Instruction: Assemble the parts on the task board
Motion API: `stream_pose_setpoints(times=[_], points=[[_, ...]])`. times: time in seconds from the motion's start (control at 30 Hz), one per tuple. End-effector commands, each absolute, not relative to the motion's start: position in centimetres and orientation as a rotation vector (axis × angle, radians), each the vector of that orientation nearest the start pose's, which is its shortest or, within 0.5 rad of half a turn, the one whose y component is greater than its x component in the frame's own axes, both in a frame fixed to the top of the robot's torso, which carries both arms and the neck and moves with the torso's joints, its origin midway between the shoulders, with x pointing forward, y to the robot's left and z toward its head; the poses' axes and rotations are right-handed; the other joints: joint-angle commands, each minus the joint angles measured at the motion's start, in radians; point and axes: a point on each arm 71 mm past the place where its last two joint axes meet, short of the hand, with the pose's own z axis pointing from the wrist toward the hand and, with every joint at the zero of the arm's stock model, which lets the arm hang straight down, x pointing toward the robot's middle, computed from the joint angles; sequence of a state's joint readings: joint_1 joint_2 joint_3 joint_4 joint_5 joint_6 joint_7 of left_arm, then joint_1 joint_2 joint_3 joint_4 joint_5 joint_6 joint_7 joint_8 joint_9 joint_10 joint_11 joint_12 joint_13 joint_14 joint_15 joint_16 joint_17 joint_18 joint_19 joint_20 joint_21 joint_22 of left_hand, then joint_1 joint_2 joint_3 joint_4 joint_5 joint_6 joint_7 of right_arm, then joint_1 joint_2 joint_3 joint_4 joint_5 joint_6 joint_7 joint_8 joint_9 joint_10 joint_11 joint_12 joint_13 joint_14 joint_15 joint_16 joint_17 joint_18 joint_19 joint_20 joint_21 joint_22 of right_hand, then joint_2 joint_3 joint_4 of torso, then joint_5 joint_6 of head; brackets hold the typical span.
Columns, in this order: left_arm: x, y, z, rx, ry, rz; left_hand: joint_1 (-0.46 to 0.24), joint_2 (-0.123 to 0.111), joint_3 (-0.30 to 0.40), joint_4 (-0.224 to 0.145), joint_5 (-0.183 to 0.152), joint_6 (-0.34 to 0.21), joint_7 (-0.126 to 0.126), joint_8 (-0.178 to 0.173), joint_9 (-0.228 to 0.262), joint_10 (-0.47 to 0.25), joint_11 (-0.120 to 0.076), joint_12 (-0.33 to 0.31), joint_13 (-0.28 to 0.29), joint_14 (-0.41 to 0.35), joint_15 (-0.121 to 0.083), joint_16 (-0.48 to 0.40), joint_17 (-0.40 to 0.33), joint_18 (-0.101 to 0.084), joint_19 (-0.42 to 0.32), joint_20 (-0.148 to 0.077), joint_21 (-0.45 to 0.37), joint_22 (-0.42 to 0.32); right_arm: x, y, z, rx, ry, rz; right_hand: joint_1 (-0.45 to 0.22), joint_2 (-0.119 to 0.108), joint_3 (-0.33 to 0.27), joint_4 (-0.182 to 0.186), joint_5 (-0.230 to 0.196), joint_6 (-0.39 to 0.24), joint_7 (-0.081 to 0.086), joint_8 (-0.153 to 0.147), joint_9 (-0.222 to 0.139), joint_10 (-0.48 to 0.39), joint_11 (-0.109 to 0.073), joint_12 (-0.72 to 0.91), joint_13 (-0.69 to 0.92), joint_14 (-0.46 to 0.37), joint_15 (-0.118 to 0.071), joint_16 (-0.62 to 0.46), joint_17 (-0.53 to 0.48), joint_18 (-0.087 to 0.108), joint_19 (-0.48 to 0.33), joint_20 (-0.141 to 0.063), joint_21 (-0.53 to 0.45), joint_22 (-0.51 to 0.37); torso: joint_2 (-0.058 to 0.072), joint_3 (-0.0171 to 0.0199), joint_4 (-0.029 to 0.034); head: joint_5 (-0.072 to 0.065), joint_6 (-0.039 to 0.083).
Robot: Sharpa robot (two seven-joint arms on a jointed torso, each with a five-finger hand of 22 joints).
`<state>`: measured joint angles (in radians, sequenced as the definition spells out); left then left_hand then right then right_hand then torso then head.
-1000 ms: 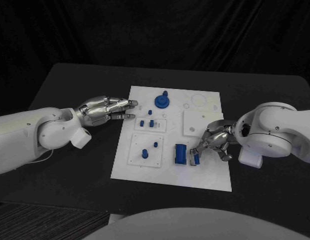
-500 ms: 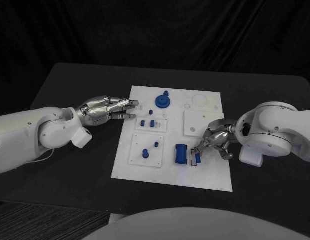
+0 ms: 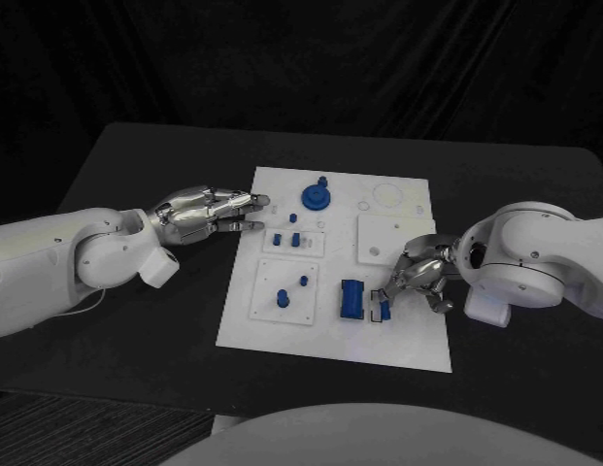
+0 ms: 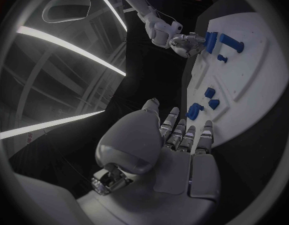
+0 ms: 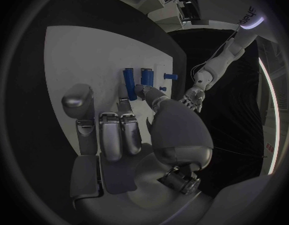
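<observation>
A: Left hand [image 3: 206, 213] pose?

B: Arm comes in from the left over the black table [image 3: 133, 320]. Hand sits at the left edge of the task board [image 3: 332, 335], far half, fingers stretched out side by side toward the board, tips at its rim. Nothing in it, fingers not curled, so it's empty and open. Left wrist view agrees: hand [image 4: 176, 150] flat, fingers straight, just short of the small blue parts.

A: Board contents, left to right?

B: Task board lies in the middle of the table. Blue parts I can count in the head view: one round knobbed piece [image 3: 316, 197] at the far end, one tiny peg [image 3: 290, 217] below it, two small pegs [image 3: 285, 238] in the upper left inset, two pieces [image 3: 290, 293] in the lower left inset, one tall block [image 3: 351, 298] near centre, one thin piece [image 3: 383, 307] right of the block. Eight total, small ones hard to resolve.

A: Right hand [image 3: 420, 277]?

B: Arm comes in from the right, hand tilted down over the board's right edge, fingers curled at the thin piece. Can't tell whether it's actually gripping it or only touching.
</observation>
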<state>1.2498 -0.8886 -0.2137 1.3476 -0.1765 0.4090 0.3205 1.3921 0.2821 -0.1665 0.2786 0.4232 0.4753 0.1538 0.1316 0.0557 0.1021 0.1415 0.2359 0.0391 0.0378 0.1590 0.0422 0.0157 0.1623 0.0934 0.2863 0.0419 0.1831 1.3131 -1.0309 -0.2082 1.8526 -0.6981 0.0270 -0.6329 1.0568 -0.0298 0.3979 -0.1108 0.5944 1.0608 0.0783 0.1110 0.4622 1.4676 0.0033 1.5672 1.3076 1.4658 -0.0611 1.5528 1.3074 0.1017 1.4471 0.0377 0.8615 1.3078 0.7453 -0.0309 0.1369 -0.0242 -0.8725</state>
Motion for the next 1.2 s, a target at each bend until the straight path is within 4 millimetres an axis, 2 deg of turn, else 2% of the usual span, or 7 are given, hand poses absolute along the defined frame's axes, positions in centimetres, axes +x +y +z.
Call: stream_pose_setpoints(times=[0.03,0.5,0.6,0.8,0.87,1.07,1.2], points=[[47.45,25.05,-22.6,-0.827,1.998,-1.816,0.001,0.002,0.006,-0.002,0.003,-0.006,0.001,0.004,0.0,0.003,0.007,0.004,0.001,0.003,0.002,0.005,0.001,0.017,0.004,0.003,0.005,0.0,39.01,-21.87,-22.23,0.496,2.549,0.52,-0.002,0.006,0.056,-0.052,-0.008,-0.007,0.002,0.0,0.0,0.103,-0.002,0.004,0.263,0.096,-0.007,0.0,0.22,0.018,-0.007,-0.001,-0.003,0.092,0.0,-0.0001,0.0001,0.0,0.0],[47.45,25.03,-22.61,-0.826,2.001,-1.816,0.001,0.002,0.006,-0.002,0.003,-0.006,0.001,0.004,0.0,0.003,0.007,0.004,0.001,0.003,0.002,0.005,0.001,0.017,0.004,0.003,0.005,0.0,38.99,-21.76,-22.45,0.519,2.535,0.522,-0.018,0.015,0.049,-0.039,-0.034,-0.008,0.002,0.002,-0.003,0.103,-0.002,0.004,0.263,0.095,-0.006,-0.003,0.216,0.022,-0.013,0.0,-0.033,0.084,0.0,-0.001,0.0,0.001,0.0],[47.46,25.02,-22.62,-0.826,2.002,-1.816,0.001,0.002,0.007,-0.003,0.003,-0.008,0.001,0.004,0.0,0.003,0.007,0.003,0.001,0.003,0.003,0.005,0.001,0.017,0.004,0.003,0.005,0.0,39.0,-21.74,-22.48,0.519,2.536,0.522,-0.037,0.02,0.035,-0.021,-0.095,-0.01,-0.001,0.003,-0.006,0.103,-0.004,0.004,0.263,0.095,-0.007,-0.003,0.215,0.023,-0.014,0.0,-0.041,0.079,0.0,-0.0007,0.0,0.001,0.0],[47.47,24.97,-22.64,-0.826,2.005,-1.817,0.001,0.002,0.007,-0.003,0.003,-0.008,0.001,0.004,0.0,0.003,0.007,0.003,0.001,0.003,0.003,0.005,0.001,0.017,0.004,0.003,0.005,0.0,39.01,-21.73,-22.5,0.519,2.536,0.522,-0.048,0.026,0.031,-0.009,-0.108,-0.006,-0.002,0.006,-0.008,0.103,-0.005,0.004,0.263,0.095,-0.008,-0.003,0.215,0.024,-0.014,0.0,-0.046,0.077,0.0,-0.0003,0.0009,0.0,0.0],[47.47,24.96,-22.64,-0.826,2.005,-1.817,0.001,0.002,0.007,-0.003,0.003,-0.008,0.001,0.004,0.0,0.003,0.007,0.003,0.001,0.003,0.003,0.005,0.001,0.017,0.004,0.003,0.005,0.0,39.02,-21.73,-22.51,0.52,2.536,0.522,-0.061,0.028,0.024,0.003,-0.138,-0.006,-0.004,0.007,-0.01,0.103,-0.006,0.004,0.263,0.095,-0.008,-0.003,0.215,0.024,-0.013,-0.001,-0.046,0.076,0.0,0.0001,0.0009,0.0,0.0],[47.46,24.99,-22.66,-0.826,2.007,-1.816,0.001,0.002,0.007,-0.003,0.003,-0.009,0.002,0.004,0.0,0.002,0.008,0.002,0.001,0.003,0.003,0.005,0.001,0.017,0.004,0.003,0.005,0.0,39.04,-21.73,-22.54,0.517,2.539,0.521,-0.063,0.032,0.024,0.007,-0.143,-0.005,-0.005,0.007,-0.011,0.103,-0.007,0.004,0.263,0.095,-0.009,-0.003,0.214,0.024,-0.013,-0.001,-0.05,0.074,0.0,-0.0003,-0.0002,0.001,0.0],[47.45,24.97,-22.67,-0.826,2.008,-1.816,0.001,0.002,0.007,-0.003,0.003,-0.009,0.002,0.004,0.0,0.002,0.008,0.002,0.001,0.003,0.003,0.005,0.001,0.017,0.004,0.003,0.005,0.0,39.03,-21.66,-22.56,0.511,2.545,0.522,-0.071,0.027,0.016,0.013,-0.183,-0.007,-0.005,0.008,-0.014,0.103,-0.008,0.004,0.263,0.095,-0.01,-0.002,0.215,0.025,-0.013,-0.002,-0.055,0.072,0.0,-0.0002,-0.0001,0.001,0.0]])
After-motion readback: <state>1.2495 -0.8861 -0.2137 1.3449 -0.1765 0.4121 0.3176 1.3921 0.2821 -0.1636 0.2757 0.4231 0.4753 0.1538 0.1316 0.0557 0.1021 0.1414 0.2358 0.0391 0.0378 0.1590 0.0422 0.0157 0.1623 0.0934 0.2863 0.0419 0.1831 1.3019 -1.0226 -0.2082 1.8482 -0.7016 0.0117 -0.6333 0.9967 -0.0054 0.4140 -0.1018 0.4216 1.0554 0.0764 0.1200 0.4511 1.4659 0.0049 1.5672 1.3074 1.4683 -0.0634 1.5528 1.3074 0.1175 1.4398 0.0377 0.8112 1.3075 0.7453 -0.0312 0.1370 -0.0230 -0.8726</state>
